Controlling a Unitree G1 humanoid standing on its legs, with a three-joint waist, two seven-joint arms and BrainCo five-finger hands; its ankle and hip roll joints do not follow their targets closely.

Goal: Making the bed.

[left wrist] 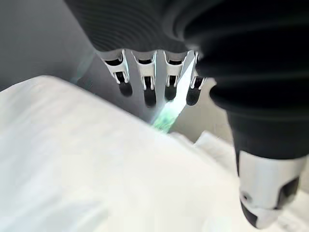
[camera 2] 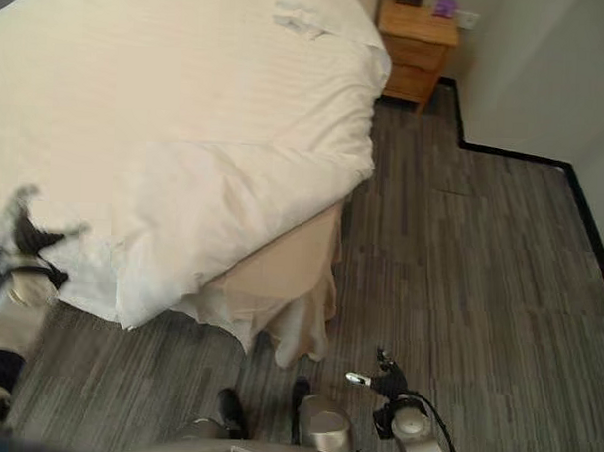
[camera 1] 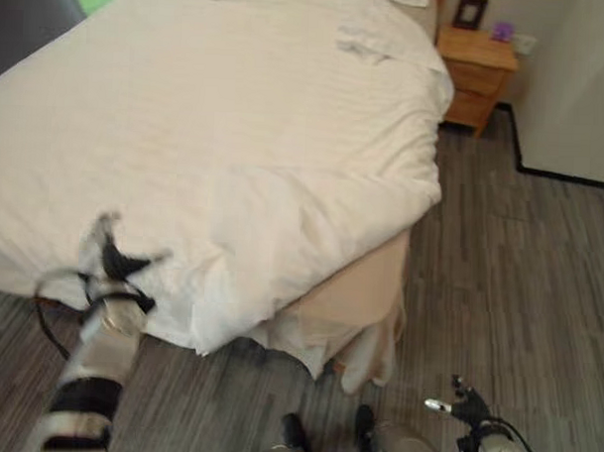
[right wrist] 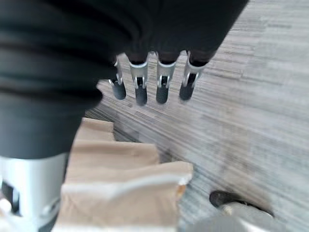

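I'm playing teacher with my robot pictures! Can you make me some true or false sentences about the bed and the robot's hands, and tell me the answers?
1. The white duvet hangs over the bed's near corner. True.
2. The left hand is over the duvet with its fingers straight. True.
3. The right hand is gripping the duvet. False: it hangs open above the floor, holding nothing.
4. A wooden nightstand stands beside the far end of the bed. True.
5. The floor is covered in red carpet. False: it is grey and striped.

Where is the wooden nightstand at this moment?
In the left eye view the wooden nightstand stands at the upper right, against the far wall, just beyond the head corner of the bed.
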